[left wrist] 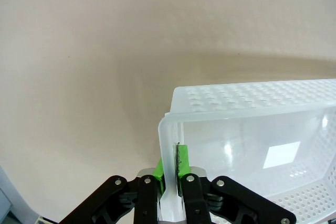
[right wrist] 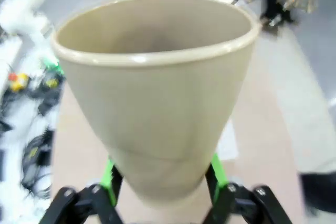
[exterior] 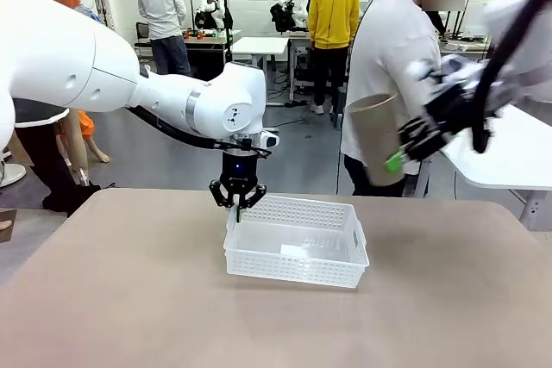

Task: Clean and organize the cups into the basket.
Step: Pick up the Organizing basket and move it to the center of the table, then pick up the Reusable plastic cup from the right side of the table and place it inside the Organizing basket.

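On the table, basket: sitting near the middle, long side facing the robot.
Left gripper: pinching the basket's far-left wall, fingers clenched on it.
Right gripper: grasping a tan cup by its base, holding it aloft at the far right.

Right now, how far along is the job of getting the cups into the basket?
Done: nothing stowed yet; the basket looks empty. In hand: the left tool is shut on the basket's corner wall, and the right tool holds a tan cup in the air to the basket's right. Left: setting that cup into the basket.
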`<state>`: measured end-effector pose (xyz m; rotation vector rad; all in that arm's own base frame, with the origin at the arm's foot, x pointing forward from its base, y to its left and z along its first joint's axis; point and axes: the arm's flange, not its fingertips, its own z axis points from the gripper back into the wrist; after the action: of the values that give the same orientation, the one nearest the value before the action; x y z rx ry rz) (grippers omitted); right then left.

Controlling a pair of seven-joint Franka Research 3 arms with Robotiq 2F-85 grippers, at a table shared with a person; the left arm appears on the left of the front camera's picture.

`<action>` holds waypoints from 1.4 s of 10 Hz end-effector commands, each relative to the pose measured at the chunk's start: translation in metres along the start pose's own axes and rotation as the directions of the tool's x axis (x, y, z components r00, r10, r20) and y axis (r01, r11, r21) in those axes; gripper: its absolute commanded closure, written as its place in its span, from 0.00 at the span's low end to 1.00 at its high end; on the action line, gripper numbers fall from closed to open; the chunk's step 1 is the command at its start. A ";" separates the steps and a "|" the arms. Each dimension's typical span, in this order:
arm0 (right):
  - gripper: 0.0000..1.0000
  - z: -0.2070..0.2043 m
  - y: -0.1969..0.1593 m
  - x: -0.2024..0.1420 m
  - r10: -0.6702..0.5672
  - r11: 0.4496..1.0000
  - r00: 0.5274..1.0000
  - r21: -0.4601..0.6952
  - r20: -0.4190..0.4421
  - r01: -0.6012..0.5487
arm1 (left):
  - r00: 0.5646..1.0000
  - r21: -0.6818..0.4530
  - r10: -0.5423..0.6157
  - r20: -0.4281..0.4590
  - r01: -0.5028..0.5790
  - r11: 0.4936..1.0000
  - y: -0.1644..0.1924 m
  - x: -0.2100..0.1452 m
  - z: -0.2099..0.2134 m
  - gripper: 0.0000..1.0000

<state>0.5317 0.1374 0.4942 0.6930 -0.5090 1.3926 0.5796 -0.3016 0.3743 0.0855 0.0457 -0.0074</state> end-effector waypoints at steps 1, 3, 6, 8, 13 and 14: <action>0.22 -0.037 -0.034 0.020 0.025 0.993 0.987 0.116 -0.160 -0.007 | 1.000 -0.001 0.001 0.001 -0.001 1.000 0.001 0.000 0.000 0.97; 0.22 -0.092 -0.037 0.040 0.074 0.978 0.964 0.208 -0.254 -0.020 | 1.000 -0.001 0.001 0.001 -0.001 1.000 0.001 0.000 0.000 0.97; 0.22 -0.133 -0.024 0.037 0.110 0.964 0.919 0.266 -0.379 -0.005 | 1.000 -0.001 0.001 0.001 -0.001 1.000 0.001 0.000 0.000 0.97; 0.22 -0.153 -0.016 0.032 0.123 0.972 0.877 0.235 -0.464 -0.012 | 1.000 -0.001 0.001 0.001 -0.001 1.000 0.001 0.000 0.000 0.97; 0.22 -0.201 -0.034 0.015 0.117 0.981 0.822 0.193 -0.557 -0.009 | 1.000 -0.001 0.001 0.001 -0.001 1.000 0.001 0.000 0.000 0.97; 0.22 -0.207 -0.036 0.013 0.116 0.981 0.818 0.196 -0.563 -0.004 | 1.000 -0.001 0.001 0.001 -0.001 1.000 0.001 0.000 0.000 0.97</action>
<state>0.5483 0.2838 0.3515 0.4087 0.0735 1.6571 0.5796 -0.3016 0.3741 0.0856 0.0459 -0.0074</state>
